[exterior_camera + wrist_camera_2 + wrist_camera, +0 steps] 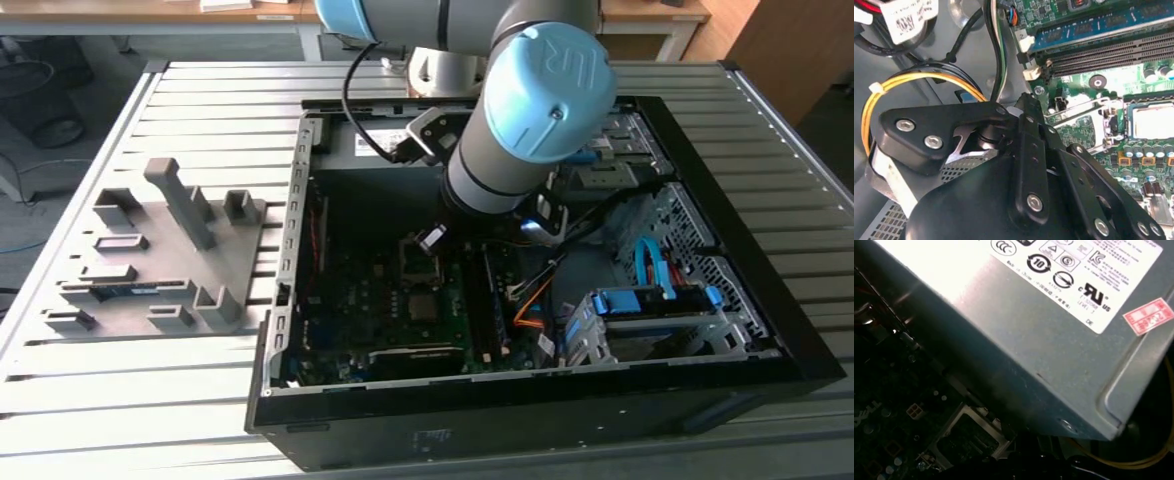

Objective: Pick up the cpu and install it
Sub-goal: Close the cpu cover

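Black linkage plates of the gripper [1024, 165] take up the near field in the second wrist view. The jaws stand fully shut, and I see nothing held there.

The cpu [1153, 122] — a pale silver-grey square — lies flat inside the black socket frame on the green motherboard [1129, 85], apart from the gripper. A bright metal load frame [1079, 117] sits between the linkage and the cpu. Long memory slots [1104, 55] run just beside the socket.

In the exterior view the arm [534, 110] reaches down into the open computer case [534, 425]. The first wrist view shows the grey power-supply box [1044, 350] close by. A grey fixture plate [160, 270] rests on the slatted table [134, 400] — to the exterior view's left of the case.
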Controlling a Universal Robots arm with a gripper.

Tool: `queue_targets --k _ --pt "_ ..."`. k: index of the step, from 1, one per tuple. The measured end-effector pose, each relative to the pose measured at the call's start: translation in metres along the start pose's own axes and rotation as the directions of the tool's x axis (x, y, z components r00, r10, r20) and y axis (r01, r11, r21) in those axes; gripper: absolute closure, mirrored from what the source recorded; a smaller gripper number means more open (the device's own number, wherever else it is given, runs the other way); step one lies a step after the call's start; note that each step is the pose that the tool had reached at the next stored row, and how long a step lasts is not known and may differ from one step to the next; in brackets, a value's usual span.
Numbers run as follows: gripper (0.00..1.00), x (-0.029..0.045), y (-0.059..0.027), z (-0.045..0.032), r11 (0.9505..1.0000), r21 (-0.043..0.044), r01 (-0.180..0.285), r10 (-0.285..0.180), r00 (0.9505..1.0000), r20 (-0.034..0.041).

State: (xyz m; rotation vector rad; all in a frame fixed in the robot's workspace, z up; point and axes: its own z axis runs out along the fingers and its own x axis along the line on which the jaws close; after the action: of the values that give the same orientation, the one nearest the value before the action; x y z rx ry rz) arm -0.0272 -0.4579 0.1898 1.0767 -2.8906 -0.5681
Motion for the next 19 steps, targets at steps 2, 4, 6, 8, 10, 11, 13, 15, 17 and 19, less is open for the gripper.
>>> queue_targets --k 2,4,6,8,10,11,13,15,17,19 --pt "0.9 0.0017 0.0016 -0.0003 1.0 0.0022 0.001 -0.001 1.0 0.0023" --pt "0.9 0.0023 0.0031 -0.0023 1.0 0.0038 0.003 -0.003 1.0 0.0039" --pt "0.9 0.0022 0.0046 -0.0058 1.0 0.0044 0.003 -0.003 1.0 0.0042" --pt "0.9 0.0019 0.0059 -0.0091 1.0 0.0045 0.004 -0.004 1.0 0.0044" --pt "0.9 0.0018 0.0068 -0.011 1.0 0.0046 0.004 -0.004 1.0 0.0045" --pt "0.9 0.0019 0.0072 -0.0117 1.0 0.0048 0.004 -0.004 1.0 0.0046" --pt "0.9 0.002 0.0077 -0.0125 1.0 0.0048 0.005 -0.005 1.0 0.0049" --pt "0.9 0.0023 0.0083 -0.0133 1.0 0.0051 0.005 -0.005 1.0 0.0048" --pt "0.9 0.0026 0.009 -0.0143 1.0 0.0054 0.006 -0.007 1.0 0.0047" --pt "0.9 0.0029 0.01 -0.0159 1.0 0.0056 0.008 -0.008 1.0 0.0049"
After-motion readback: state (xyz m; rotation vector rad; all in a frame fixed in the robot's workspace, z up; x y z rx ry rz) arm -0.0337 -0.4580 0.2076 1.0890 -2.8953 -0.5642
